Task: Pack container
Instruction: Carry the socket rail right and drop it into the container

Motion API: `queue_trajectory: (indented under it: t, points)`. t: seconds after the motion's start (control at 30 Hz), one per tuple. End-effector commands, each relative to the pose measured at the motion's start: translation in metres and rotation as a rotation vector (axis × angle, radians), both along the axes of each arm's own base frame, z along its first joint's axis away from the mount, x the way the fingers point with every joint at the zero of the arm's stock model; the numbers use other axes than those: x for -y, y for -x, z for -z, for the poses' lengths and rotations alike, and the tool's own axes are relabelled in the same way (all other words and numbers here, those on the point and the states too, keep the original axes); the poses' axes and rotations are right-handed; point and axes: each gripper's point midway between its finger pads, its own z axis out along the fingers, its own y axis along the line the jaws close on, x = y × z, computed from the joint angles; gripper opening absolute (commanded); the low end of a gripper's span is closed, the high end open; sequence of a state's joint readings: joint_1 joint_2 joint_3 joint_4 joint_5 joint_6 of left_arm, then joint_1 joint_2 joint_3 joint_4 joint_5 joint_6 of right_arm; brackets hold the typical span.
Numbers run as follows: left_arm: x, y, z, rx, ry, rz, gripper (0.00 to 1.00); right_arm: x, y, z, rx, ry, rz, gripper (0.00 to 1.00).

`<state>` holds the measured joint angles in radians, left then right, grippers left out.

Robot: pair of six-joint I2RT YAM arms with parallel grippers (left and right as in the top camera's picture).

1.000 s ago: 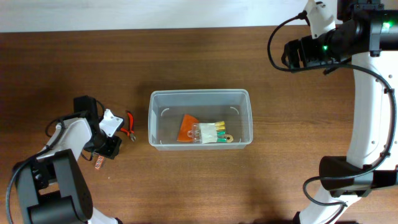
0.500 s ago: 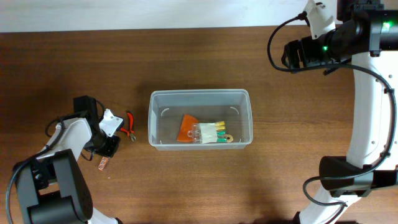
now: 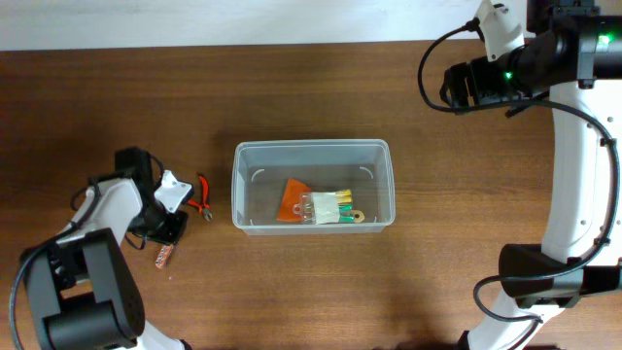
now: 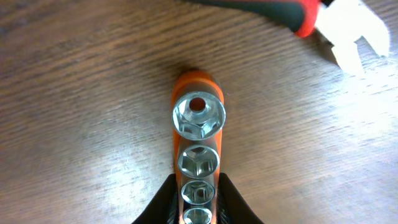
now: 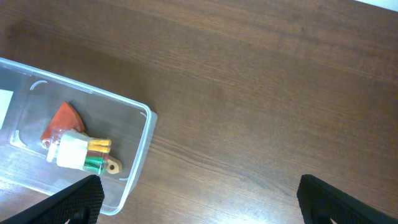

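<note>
Container (image 3: 311, 146): mid-worktop, open-topped, with an orange piece (image 3: 292, 199) and a white part (image 3: 324, 206) inside; room for more.
Right gripper (image 5: 199, 193): fingers spread, empty, toward the far right corner, apparently out of the way.
Left gripper (image 4: 198, 190): near the left edge, pinching the socket rail (image 4: 198, 118) around its middle, likely for lifting.
Pliers (image 3: 201, 197): loose, just left of the container.

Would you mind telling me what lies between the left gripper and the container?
Red-handled pliers lie between the left gripper and the container, in the overhead view.
</note>
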<state>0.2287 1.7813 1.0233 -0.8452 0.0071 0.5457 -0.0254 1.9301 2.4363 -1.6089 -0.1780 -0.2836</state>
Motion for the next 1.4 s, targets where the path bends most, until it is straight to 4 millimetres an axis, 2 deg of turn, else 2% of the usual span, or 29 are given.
queue_trajectory:
  t: [0.0,0.13,0.27,0.37,0.47,0.57,0.6,0.67,0.77,0.83,0.93,1.13,1.27,1.3,1.37]
  points:
    - [-0.003,-0.037,-0.042,0.089,0.013,-0.092,0.02,0.001,0.000,0.003,-0.010,0.001,0.011,0.99]
    - [-0.002,-0.074,-0.113,0.196,0.005,-0.213,0.02,0.002,0.000,0.003,-0.008,0.005,0.004,0.99]
    - [0.021,-0.099,-0.174,0.296,0.007,-0.141,0.02,0.003,0.000,0.003,-0.007,0.016,0.006,0.99]
    - [0.061,-0.115,-0.208,0.378,0.016,0.002,0.02,0.003,0.000,0.003,-0.007,0.016,0.006,0.99]
    - [0.115,-0.119,-0.218,0.422,0.016,0.293,0.02,0.003,0.000,0.003,-0.008,0.016,0.006,0.99]
    - [0.170,-0.112,-0.216,0.435,0.012,0.607,0.02,0.004,0.000,0.003,-0.008,0.017,0.006,0.99]
    - [0.197,-0.107,-0.214,0.442,0.007,0.771,0.02,0.004,0.000,0.003,-0.009,0.017,0.006,0.99]
    - [0.226,-0.101,-0.210,0.450,0.005,0.940,0.02,0.004,0.000,0.003,-0.011,0.017,0.006,0.99]
    - [0.264,-0.095,-0.195,0.441,0.014,1.089,0.02,0.003,0.001,0.004,-0.015,0.016,0.006,0.99]
    - [0.281,-0.092,-0.176,0.401,0.025,1.128,0.02,0.003,0.002,0.004,-0.018,0.016,0.006,0.99]
    - [0.291,-0.090,-0.141,0.311,0.034,1.153,0.02,0.005,0.002,0.004,-0.018,0.023,0.010,0.99]
    - [0.289,-0.089,-0.066,0.119,0.042,1.142,0.02,0.010,0.002,0.005,-0.018,0.050,0.024,0.99]
    - [0.289,-0.089,-0.060,0.102,0.041,1.122,0.02,0.018,-0.002,0.003,-0.005,0.047,0.051,0.99]
    - [0.288,-0.089,-0.060,0.102,0.041,1.122,0.06,0.023,-0.003,0.003,-0.002,0.047,0.063,0.99]
    - [0.288,-0.089,-0.060,0.099,0.039,1.122,0.25,0.038,-0.002,0.003,-0.003,0.050,0.099,0.99]
